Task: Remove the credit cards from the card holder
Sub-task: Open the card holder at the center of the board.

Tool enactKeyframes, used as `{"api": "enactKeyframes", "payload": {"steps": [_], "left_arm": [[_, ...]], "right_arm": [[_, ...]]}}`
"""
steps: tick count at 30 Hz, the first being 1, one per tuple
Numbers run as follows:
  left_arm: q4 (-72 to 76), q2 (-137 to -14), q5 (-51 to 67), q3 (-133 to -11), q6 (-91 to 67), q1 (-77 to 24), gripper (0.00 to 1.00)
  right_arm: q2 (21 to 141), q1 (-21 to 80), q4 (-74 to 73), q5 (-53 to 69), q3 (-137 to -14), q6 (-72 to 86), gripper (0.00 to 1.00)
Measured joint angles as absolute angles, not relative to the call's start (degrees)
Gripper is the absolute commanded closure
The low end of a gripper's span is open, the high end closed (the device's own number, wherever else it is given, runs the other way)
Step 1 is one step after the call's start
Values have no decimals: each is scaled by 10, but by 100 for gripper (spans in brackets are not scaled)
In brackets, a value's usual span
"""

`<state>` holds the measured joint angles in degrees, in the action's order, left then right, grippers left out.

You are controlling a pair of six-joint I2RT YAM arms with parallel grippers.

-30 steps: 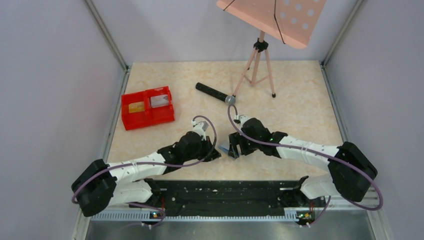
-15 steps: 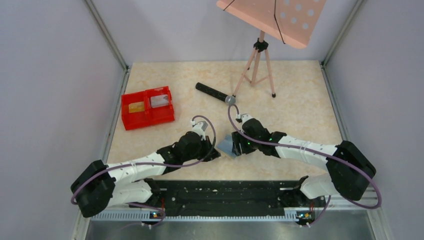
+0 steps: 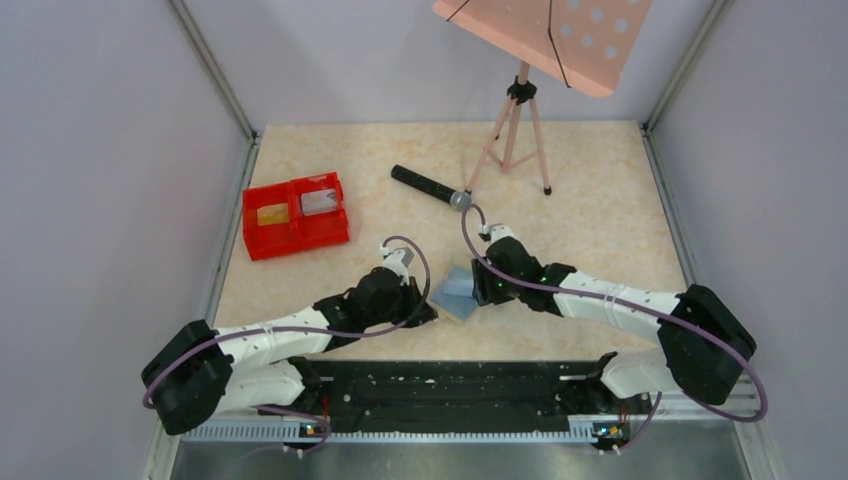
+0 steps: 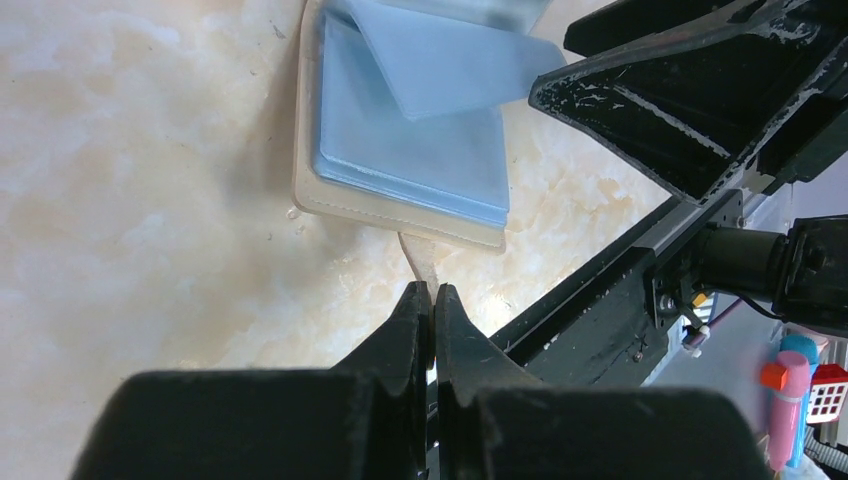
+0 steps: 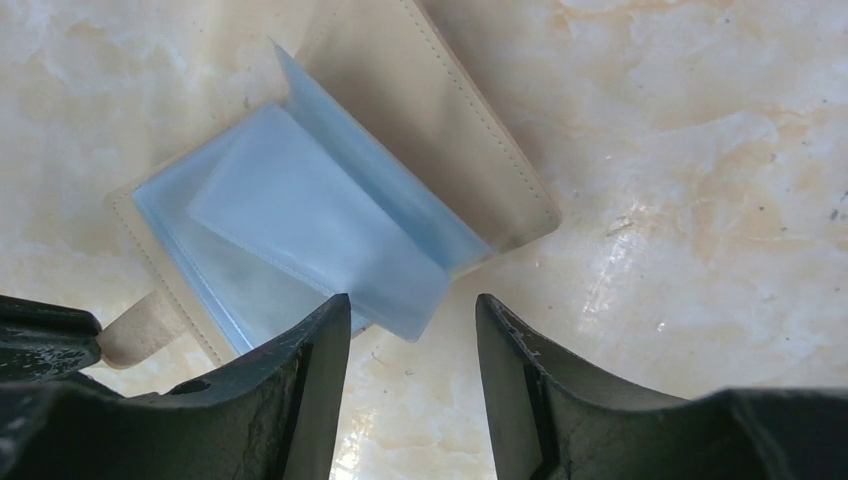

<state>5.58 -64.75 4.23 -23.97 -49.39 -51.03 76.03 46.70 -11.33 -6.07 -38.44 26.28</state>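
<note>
At the near middle of the table (image 3: 600, 200), the left gripper (image 4: 433, 300) is pinching shut on the cream tab (image 4: 418, 262) sticking out of the card holder (image 4: 410, 150), which is lying open. The right gripper (image 5: 412, 305) is hovering with its jaws apart on either side of a raised pale-blue sleeve (image 5: 330, 230), seemingly not touching it. Farther back on the left, the red tray (image 3: 296, 240) is holding a gold-yellow credit card (image 3: 272, 214) in its left compartment and a silvery grey credit card (image 3: 318, 203) in its right, and beyond it a black microphone (image 3: 428, 185) is lying by a tripod (image 3: 515, 130).

The marbled table (image 3: 600, 200) carries a red tray (image 3: 300, 240) far left, a black microphone (image 3: 425, 184) and tripod (image 3: 520, 95) far centre, and the card holder (image 3: 455, 290) near centre.
</note>
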Motion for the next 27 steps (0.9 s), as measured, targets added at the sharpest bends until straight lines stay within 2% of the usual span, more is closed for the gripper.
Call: {"api": "enactKeyframes", "payload": {"steps": [6, 14, 19, 27], "left_arm": [[56, -648, 42, -238, -494, -510, 100], [56, -648, 42, -238, -494, -510, 100], [57, -648, 42, -238, -494, -510, 100], [60, -648, 43, -238, -494, -510, 100]], "right_arm": [[749, 467, -144, -100, -388, 277, 51], [742, 466, -222, -141, -462, 307, 50], [713, 466, -211, -90, -466, 299, 49], [722, 466, -140, 37, -457, 265, 37]]}}
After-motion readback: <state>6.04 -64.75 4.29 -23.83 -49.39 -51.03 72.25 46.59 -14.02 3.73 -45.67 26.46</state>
